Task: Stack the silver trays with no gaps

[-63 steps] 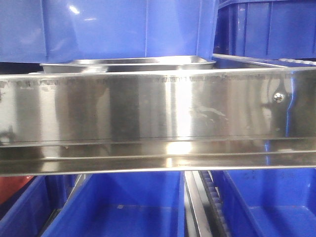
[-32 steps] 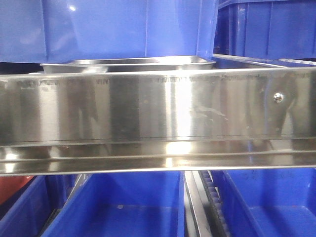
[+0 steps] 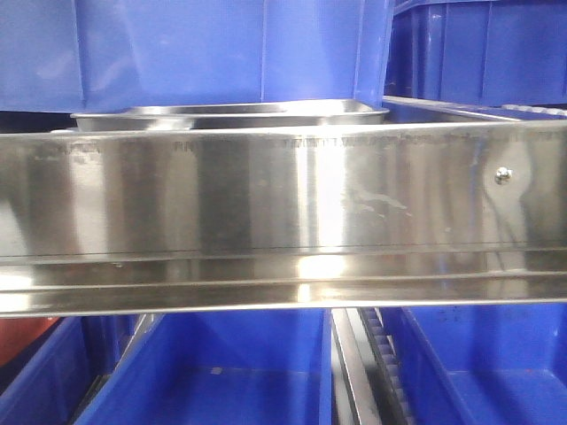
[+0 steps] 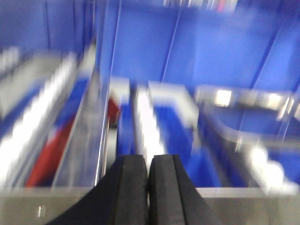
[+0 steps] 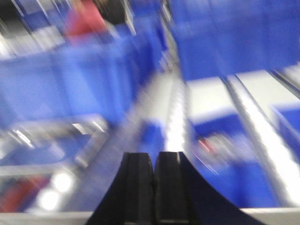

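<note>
Reading my left gripper (image 4: 149,187) as pressed together, nothing between its pads; view smeared. Front camera: silver tray (image 3: 230,115) sits at 12 o'clock, only its rim showing over the steel rail (image 3: 266,204), blue bin (image 3: 177,53) behind it. I cannot tell if it is one or several. Screw (image 3: 502,174) at 3 o'clock. Right gripper (image 5: 154,187) likewise closed, empty.

A broad brushed-steel rail (image 3: 283,204) spans the front view, with one round screw (image 3: 502,175) near its right end and a bright vertical glare of light just right of its middle. Deep blue plastic bins (image 3: 221,53) stand behind and above it. More blue bins (image 3: 230,372) sit below, parted by a metal track (image 3: 354,372). Something red (image 3: 22,336) shows at lower left. Both wrist views are blurred, mostly blue.
</note>
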Controlling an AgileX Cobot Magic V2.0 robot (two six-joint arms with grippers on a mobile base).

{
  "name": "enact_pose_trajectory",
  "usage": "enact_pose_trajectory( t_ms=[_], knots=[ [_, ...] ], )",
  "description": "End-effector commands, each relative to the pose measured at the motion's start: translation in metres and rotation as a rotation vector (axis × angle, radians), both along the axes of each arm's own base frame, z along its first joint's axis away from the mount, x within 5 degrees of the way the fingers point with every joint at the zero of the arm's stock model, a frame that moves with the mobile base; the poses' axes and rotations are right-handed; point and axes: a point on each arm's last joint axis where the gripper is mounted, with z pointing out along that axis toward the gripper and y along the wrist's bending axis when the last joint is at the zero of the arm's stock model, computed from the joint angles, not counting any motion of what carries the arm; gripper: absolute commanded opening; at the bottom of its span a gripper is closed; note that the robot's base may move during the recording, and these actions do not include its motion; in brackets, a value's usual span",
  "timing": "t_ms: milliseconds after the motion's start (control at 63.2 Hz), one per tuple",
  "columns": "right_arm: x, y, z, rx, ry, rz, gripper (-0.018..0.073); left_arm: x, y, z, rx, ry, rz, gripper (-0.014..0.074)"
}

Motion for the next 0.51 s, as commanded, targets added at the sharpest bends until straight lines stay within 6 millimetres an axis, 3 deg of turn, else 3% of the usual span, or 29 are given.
enact_pose_trajectory(
  t_ms=[0,63,127,221,300,411,490],
  knots=[
    [0.013,-0.003,0.013,-0.057,0.075,-0.020,-0.0069,0.011,-0.002,0.010,-0.010,0.063,-0.003,-0.0006],
    [0.027,-0.001,0.019,-0.049,0.154,-0.004,-0.0066,0.021,-0.005,0.019,-0.048,0.072,-0.017,-0.0006],
    [0.038,0.001,0.027,-0.030,0.209,0.015,0.0000,0.030,-0.009,0.027,-0.096,0.090,-0.042,-0.0001],
    [0.058,0.006,0.037,0.000,0.283,0.056,0.0214,0.044,-0.016,0.036,-0.089,0.157,-0.115,0.0077],
    [0.073,0.011,0.040,0.007,0.361,0.096,0.0374,0.058,-0.024,0.041,-0.162,0.206,-0.160,0.0198],
    [0.095,0.020,0.044,0.017,0.449,0.155,0.0330,0.076,-0.031,0.047,-0.249,0.240,-0.193,0.0314],
    [0.108,0.027,0.048,0.009,0.462,0.191,0.0264,0.089,-0.034,0.047,-0.262,0.278,-0.202,0.0330]
  ],
)
